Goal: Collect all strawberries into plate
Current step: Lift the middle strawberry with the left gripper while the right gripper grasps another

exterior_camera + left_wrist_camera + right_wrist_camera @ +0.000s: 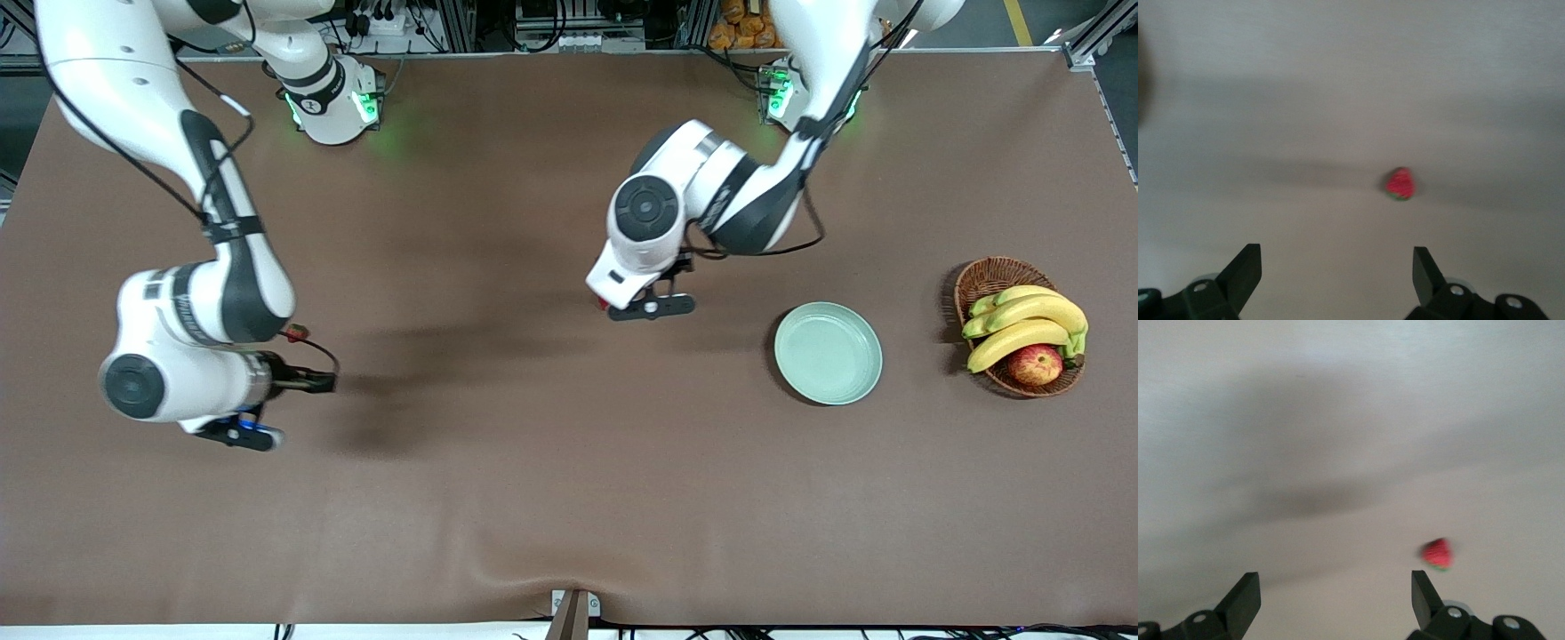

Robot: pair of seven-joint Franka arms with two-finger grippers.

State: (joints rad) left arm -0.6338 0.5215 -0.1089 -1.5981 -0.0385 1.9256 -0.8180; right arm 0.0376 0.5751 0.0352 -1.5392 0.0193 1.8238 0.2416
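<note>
The left gripper (1331,273) stands with its two black fingers spread wide and nothing between them. It hangs over bare brown table near the table's middle, and a small red strawberry with a green cap (1400,184) lies ahead of the fingertips, off the centre line and closer to one finger than the other. In the front view only a sliver of red (604,305) shows at the edge of the left wrist housing, so that berry sits almost under the hand.

The right gripper (1331,597) is likewise wide open and empty, over the right arm's end of the table. A second small red strawberry (1437,554) lies just ahead of one of its fingers, again off centre. In the front view it shows beside that arm's forearm (298,333).

A third berry is not visible in any view.

The round, shallow, pale mint-green plate (828,353) is empty. It sits toward the left arm's end, with a brown wicker basket (982,277) of yellow bananas (1027,322) and a red-yellow apple (1035,364) further along toward that end.

Each arm probably needs a short sideways shift to centre its berry between the fingers before descending. The left arm is much closer to the plate, so its berry looks like the easier first delivery.
</note>
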